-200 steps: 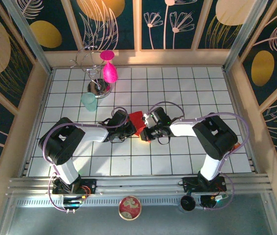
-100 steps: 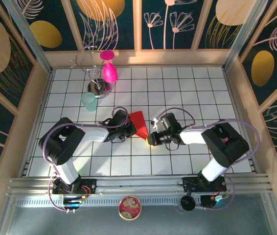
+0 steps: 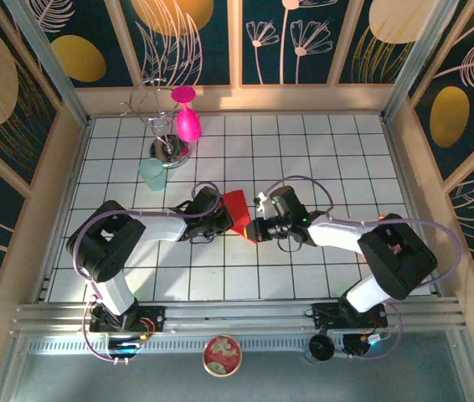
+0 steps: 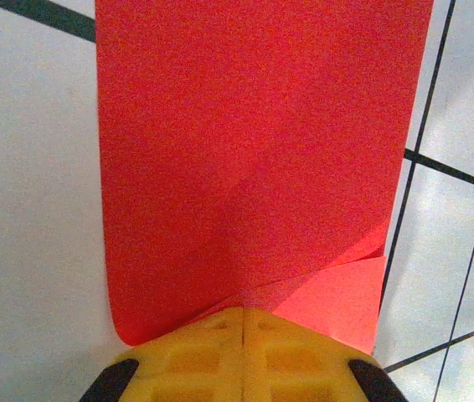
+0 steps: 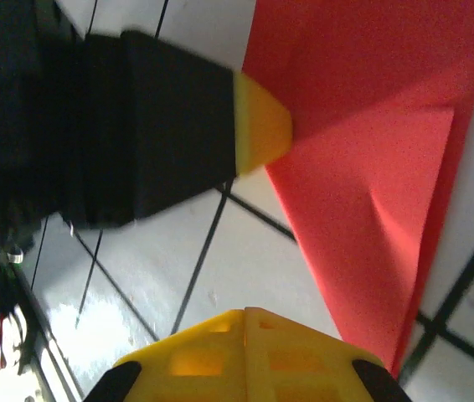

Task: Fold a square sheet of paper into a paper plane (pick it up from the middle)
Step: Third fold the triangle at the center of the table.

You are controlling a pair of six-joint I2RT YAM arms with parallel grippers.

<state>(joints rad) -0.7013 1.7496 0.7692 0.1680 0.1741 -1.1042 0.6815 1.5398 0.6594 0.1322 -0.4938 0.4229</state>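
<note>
red paper (image 4: 254,151) cut off by top edge, near edge hidden by left hand (image 4: 244,356)

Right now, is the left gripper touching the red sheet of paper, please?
Touching. In the left wrist view the shut left gripper meets the red sheet of paper at its near edge, no gap.
</note>
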